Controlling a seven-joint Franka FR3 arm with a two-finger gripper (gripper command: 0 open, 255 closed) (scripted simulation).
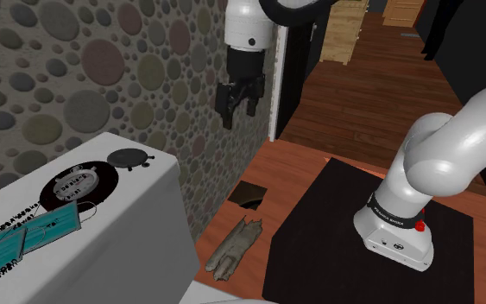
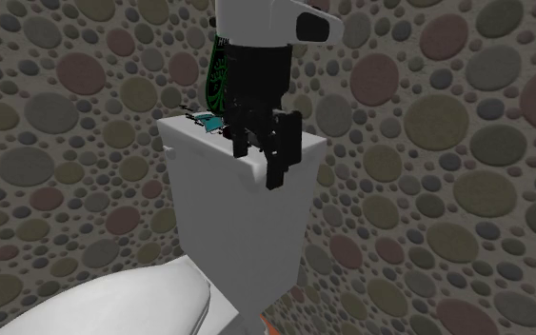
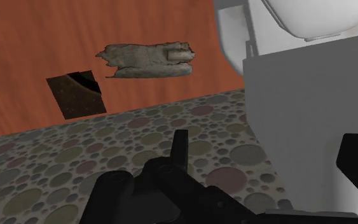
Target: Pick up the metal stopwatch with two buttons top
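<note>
We find free air over the bare front edge of the tank lid (image 1: 150,197) and around the gripper (image 1: 240,115). Along its wall edge lie a small dark disc (image 1: 129,157), a bigger disc (image 1: 81,183) and blue masks (image 1: 38,229).

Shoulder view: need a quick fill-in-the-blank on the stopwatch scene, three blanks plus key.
The gripper hangs beside the pebble wall with its fingers ___.
The stopwatch lies on the white tank lid, held by ___.
The crumpled grey scrap lies on the ___, below the tank.
Missing words: open; nothing; floor.
</note>
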